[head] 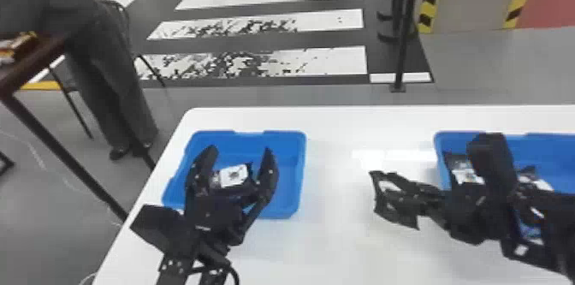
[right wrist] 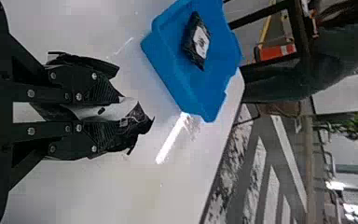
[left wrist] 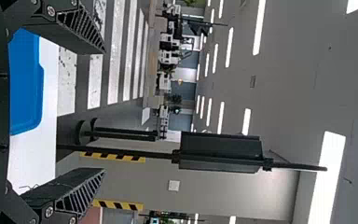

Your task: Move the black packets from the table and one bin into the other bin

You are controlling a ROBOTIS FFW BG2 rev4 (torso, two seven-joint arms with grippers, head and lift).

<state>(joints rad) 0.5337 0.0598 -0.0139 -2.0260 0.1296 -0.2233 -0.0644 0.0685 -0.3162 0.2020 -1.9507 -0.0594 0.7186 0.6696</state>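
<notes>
- The right tool (right wrist: pixel 121 116) is clenching a crumpled black plastic packet with a pale patch (right wrist: pixel 142 115) and is holding it above the white counter (head: pixel 338 250), between the two bins.
- This packet is probably weighing little and behaving like a soft pouch, its slick film creasing under the squeeze; the loose edges are flaring out past the fingertips.
- The pinch is crossing its body, which is seeming a sound place to hold; gripping only a flared edge would be risking a slip.
- The left tool (head: pixel 240 150) is hanging released over the left-hand blue plastic bin (head: pixel 296 177), its fingers standing wide apart with nothing between them.
- Inside that bin, one black packet with a white square label (head: pixel 234 176) is lying apart from the walls, its label showing a small dark mark.
- The right-hand blue plastic bin (head: pixel 543 147) is holding more black packets with white labels (head: pixel 466 175), partly hidden by the right arm (head: pixel 492 203).
- The held packet is looking wrinkled and shiny, its outline ragged.
- The step in hand is seeming to be a transfer to the left-hand bin; the left tool is possibly needing to clear the opening first, or the two could be bumping.
</notes>
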